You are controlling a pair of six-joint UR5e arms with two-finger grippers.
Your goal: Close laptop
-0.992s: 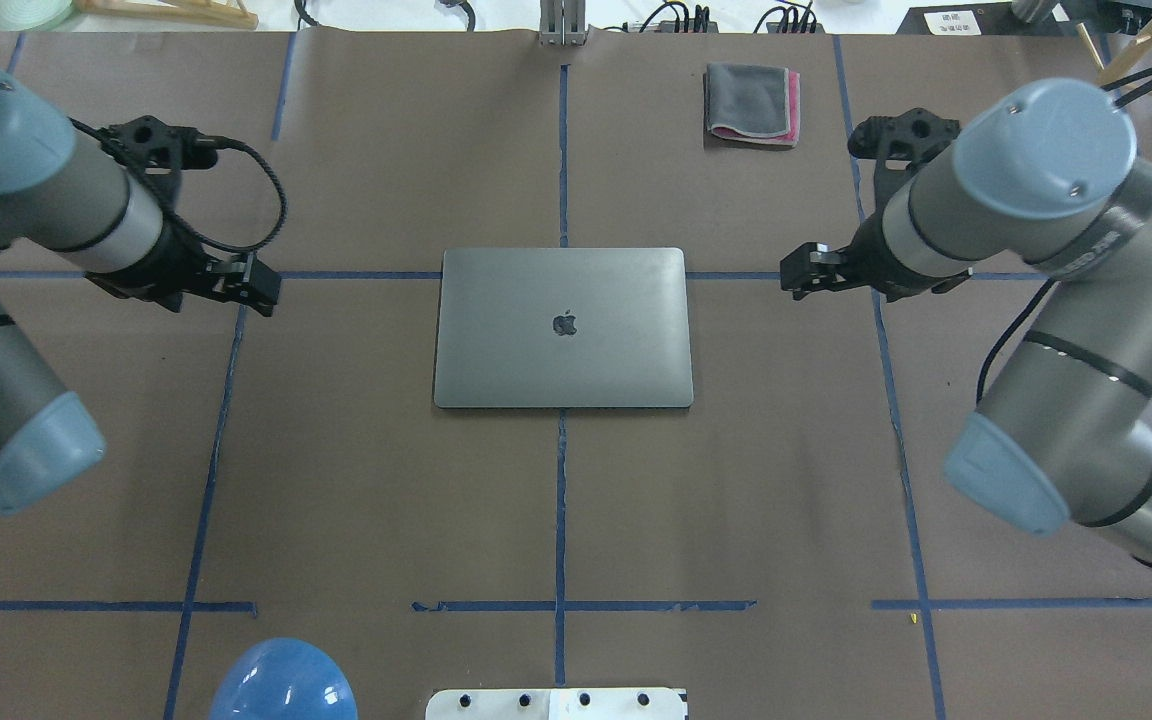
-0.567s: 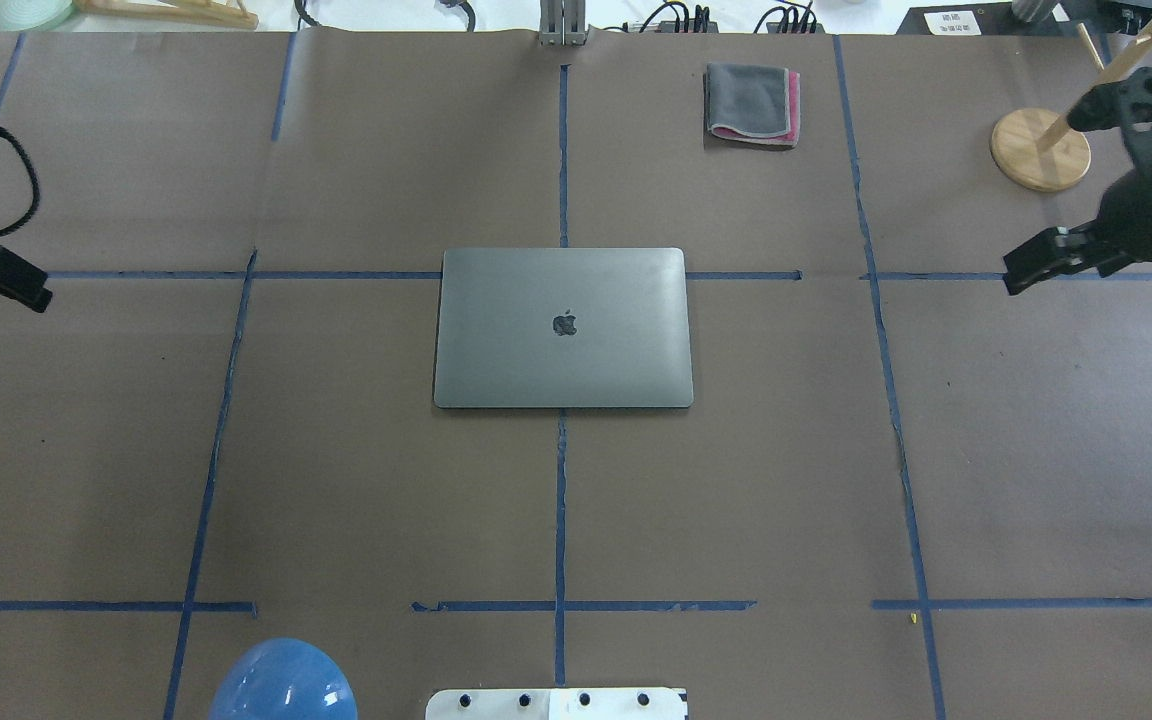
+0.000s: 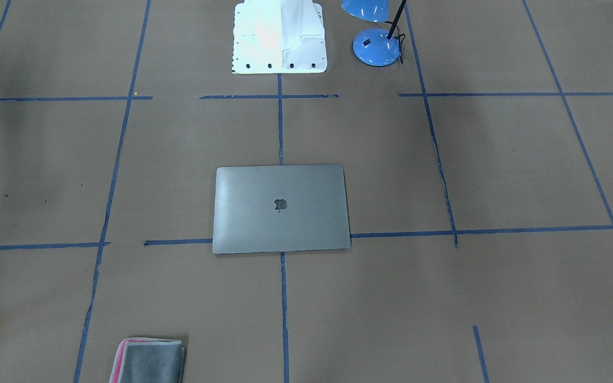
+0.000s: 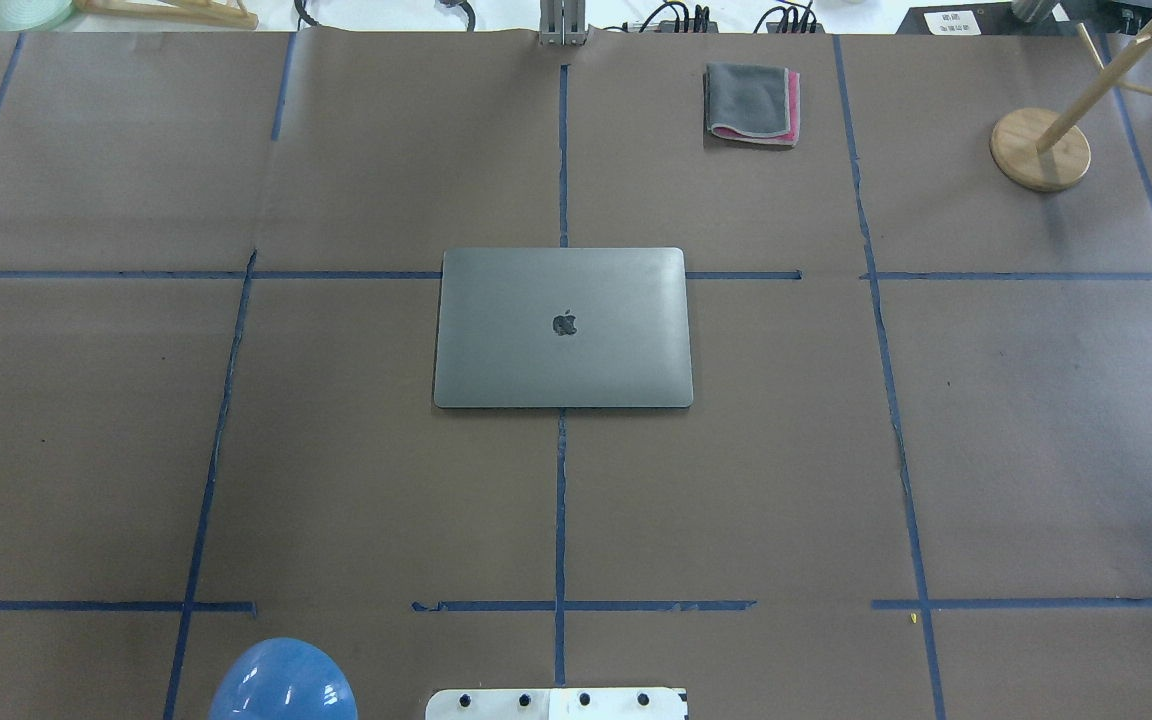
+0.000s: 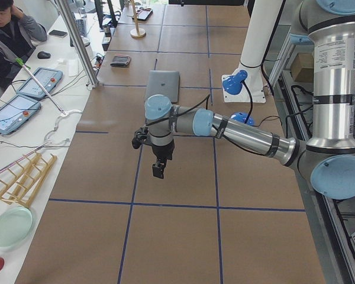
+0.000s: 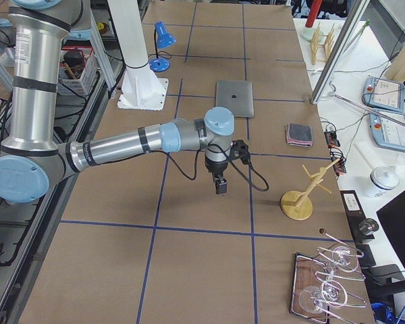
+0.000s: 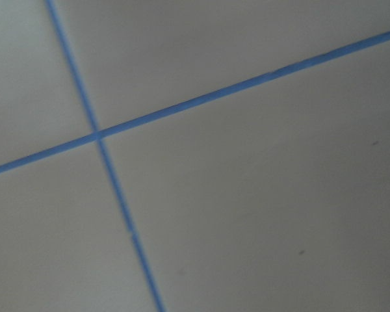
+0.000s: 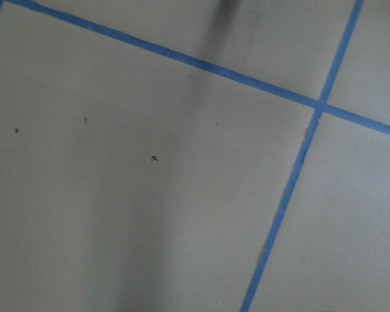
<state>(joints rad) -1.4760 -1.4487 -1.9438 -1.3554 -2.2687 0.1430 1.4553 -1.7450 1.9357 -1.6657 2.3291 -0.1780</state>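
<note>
The laptop lies shut and flat at the middle of the table, its grey lid with the dark apple logo facing up; it also shows in the front-facing view and both side views. Neither gripper is near it. The left gripper hangs over bare table far to the robot's left. The right gripper hangs over bare table far to the robot's right. I cannot tell whether either is open or shut. Both wrist views show only brown paper and blue tape.
A folded grey-and-pink cloth lies at the far side of the table. A wooden stand is at the far right. A blue lamp and the white robot base are at the near edge.
Both arms have swung outward, away from the laptop, and have left the overhead view. The laptop has not moved and stays shut.
</note>
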